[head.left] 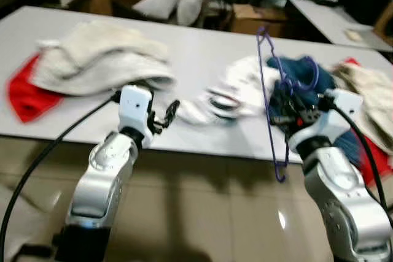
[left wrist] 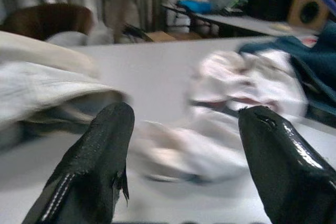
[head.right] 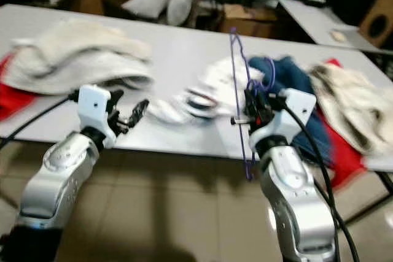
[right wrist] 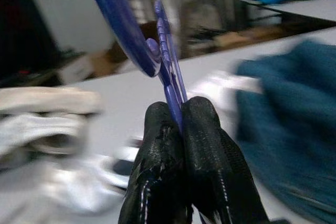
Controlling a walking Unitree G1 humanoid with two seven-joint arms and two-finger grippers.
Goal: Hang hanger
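A thin purple hanger (head.left: 264,90) stands nearly upright in front of the table edge, its hook curling over a blue garment (head.left: 301,73). My right gripper (head.left: 288,107) is shut on the hanger's wire. The right wrist view shows both black fingers (right wrist: 202,129) pinched on the hanger (right wrist: 167,72). My left gripper (head.left: 164,116) is held open at the table's near edge with nothing between its fingers (left wrist: 100,166). It faces a crumpled white garment (left wrist: 210,124).
The white table (head.left: 190,47) carries a cream sweater (head.left: 98,59) on a red cloth (head.left: 21,99) at left. A cream garment (head.left: 368,87) lies over red fabric at right. Boxes, cushions and another table stand behind. Shiny tiled floor (head.left: 202,213) lies below.
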